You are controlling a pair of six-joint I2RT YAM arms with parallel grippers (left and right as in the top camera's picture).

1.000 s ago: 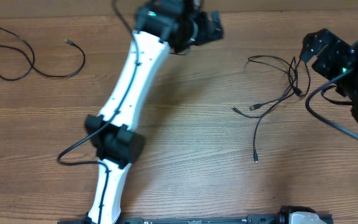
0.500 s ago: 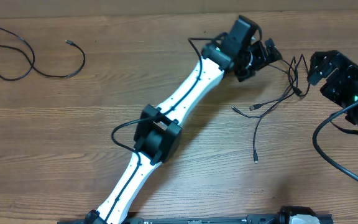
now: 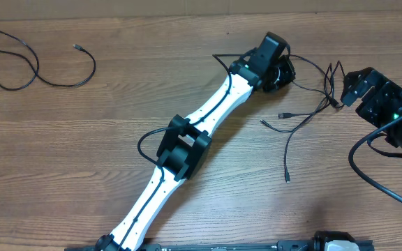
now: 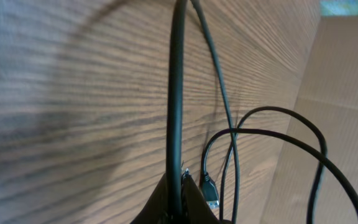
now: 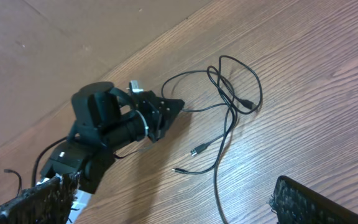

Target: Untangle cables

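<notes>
Overhead view with two wrist views. The left gripper (image 3: 289, 71) reaches diagonally across the wooden table (image 3: 117, 104) to the upper left edge of the tangled cables (image 3: 326, 103). Its jaws are pressed together on one thin black strand of that bundle. In the left wrist view the strand runs straight up from the closed fingertips (image 4: 180, 194), and a metal-tipped plug lies just beside them on the wood. The bundle lies right of centre between the two grippers, with its loops crossing one another and several plug ends trailing toward the near edge. The right gripper (image 3: 347, 87) hovers high above the table to the bundle's right, jaws spread wide with nothing between them. A separate cable (image 3: 61, 86) lies in an open curve at the far left corner, well apart from the tangle
</notes>
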